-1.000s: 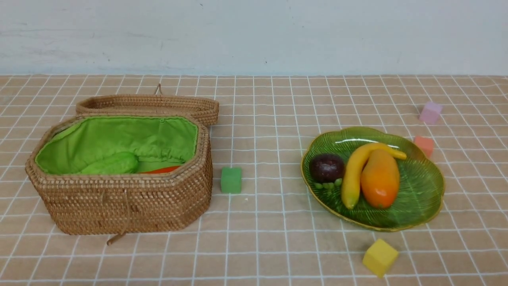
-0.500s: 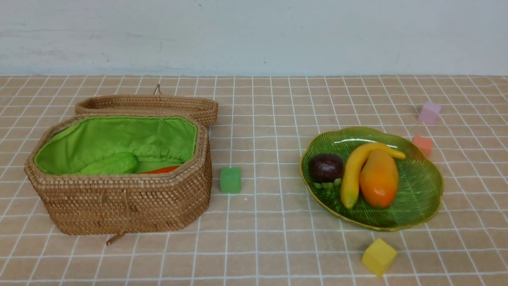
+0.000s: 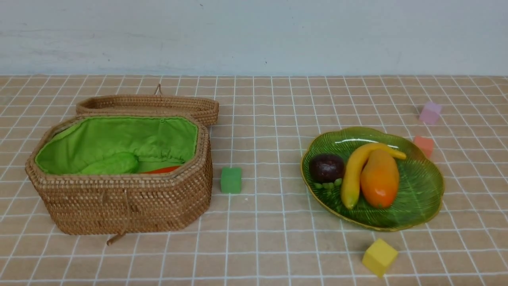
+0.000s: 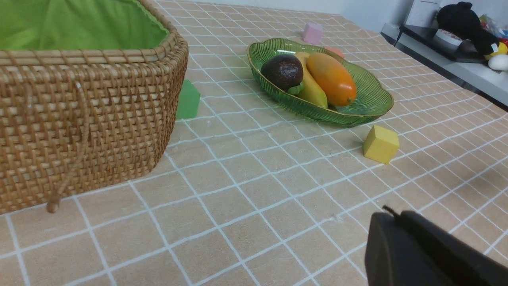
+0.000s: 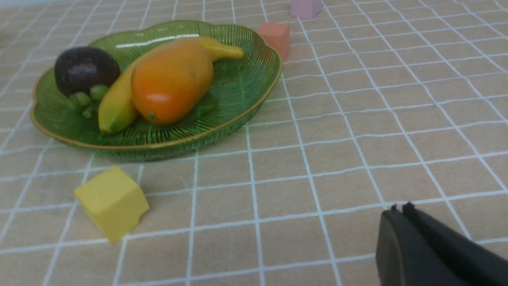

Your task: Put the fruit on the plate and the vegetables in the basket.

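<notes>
since the banana (image 3: 354,171), mangosteen (image 3: 326,167) and mango (image 3: 380,178) lie on the plate (image 3: 426,186) and the gourd (image 3: 113,163) in the basket (image 3: 127,202), i judge sorting done and hold my left gripper (image 4: 391,212) and right gripper (image 5: 399,207), both pressed together, clear.

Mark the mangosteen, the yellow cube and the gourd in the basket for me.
mangosteen (image 3: 326,167), front view, dark purple body.
yellow cube (image 3: 380,257), front view, top face.
gourd (image 3: 113,163), front view, middle of its visible green side.
</notes>
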